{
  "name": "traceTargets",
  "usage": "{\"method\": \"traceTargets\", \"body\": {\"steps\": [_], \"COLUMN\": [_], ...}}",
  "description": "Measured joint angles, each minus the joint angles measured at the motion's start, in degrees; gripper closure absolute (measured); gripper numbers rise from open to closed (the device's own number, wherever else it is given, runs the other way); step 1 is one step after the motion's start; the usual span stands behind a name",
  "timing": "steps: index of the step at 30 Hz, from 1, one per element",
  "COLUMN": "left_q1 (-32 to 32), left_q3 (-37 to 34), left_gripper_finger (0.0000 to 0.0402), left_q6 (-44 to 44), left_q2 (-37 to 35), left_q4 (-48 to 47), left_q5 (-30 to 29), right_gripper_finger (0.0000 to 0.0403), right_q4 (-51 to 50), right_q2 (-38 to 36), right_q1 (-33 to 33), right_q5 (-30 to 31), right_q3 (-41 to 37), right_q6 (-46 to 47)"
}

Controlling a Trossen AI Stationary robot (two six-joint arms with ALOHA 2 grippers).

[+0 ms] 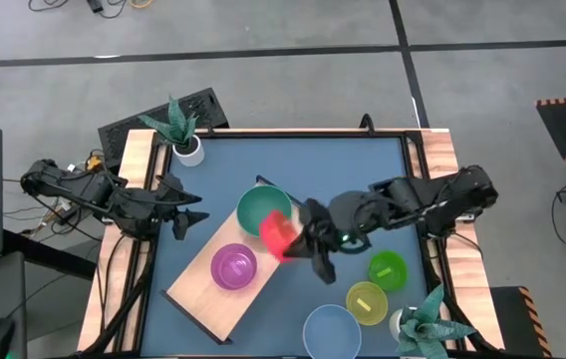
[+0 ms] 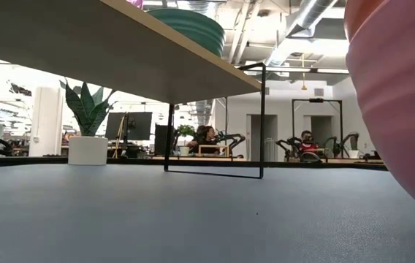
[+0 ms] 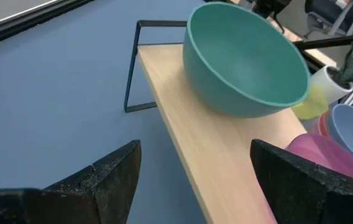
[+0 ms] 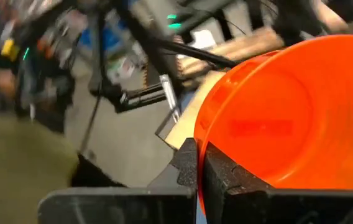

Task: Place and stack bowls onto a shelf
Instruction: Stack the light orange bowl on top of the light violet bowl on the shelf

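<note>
Above blue tabletop [image 1: 363, 179], right hand [image 1: 308, 242] pinches red bowl's [image 1: 276, 235] rim beside shelf [image 1: 208, 284].

Grey floor [image 1: 263, 90] (dark seams)

I read the shelf [image 1: 203, 284] as pale, matt wood with a smooth face; its end bracket [image 2: 215, 120] is thin black metal rod. The teal bowl [image 3: 245, 62] looks like smooth plastic with a soft sheen. The red bowl [image 4: 288, 112], at 5 o'clock of it, is glossy plastic. The tabletop [image 2: 156, 219] is blue, matt, finely grained.
</note>
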Motion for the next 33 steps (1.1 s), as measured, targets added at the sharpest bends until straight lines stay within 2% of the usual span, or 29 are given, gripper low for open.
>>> {"method": "traceTargets", "body": {"steps": [7, 12, 23, 33], "left_q1": [0.0, 0.0, 0.0, 0.0], "left_q3": [0.0, 0.0, 0.0, 0.0], "left_gripper_finger": [0.0115, 0.0115, 0.0115, 0.0115], "left_q6": [0.9, 0.8, 0.4, -3.3], "left_q2": [0.0, 0.0, 0.0, 0.0], "left_q4": [-0.6, -0.8, -1.9, -1.9], "left_q5": [0.1, 0.2, -0.2, -5.4], "right_gripper_finger": [0.038, 0.038, 0.038, 0.038], "right_q4": [-1.6, -0.3, 1.0, -2.3], "right_q2": [7.6, 11.2, 12.4, 14.5], "right_q1": [-1.0, -0.9, -1.0, -2.9], "right_q5": [-0.9, -0.9, -0.3, -2.4], "right_q3": [3.4, 3.4, 3.5, 3.3], "right_q6": [-35.0, -53.3, -74.2, -87.5]}}
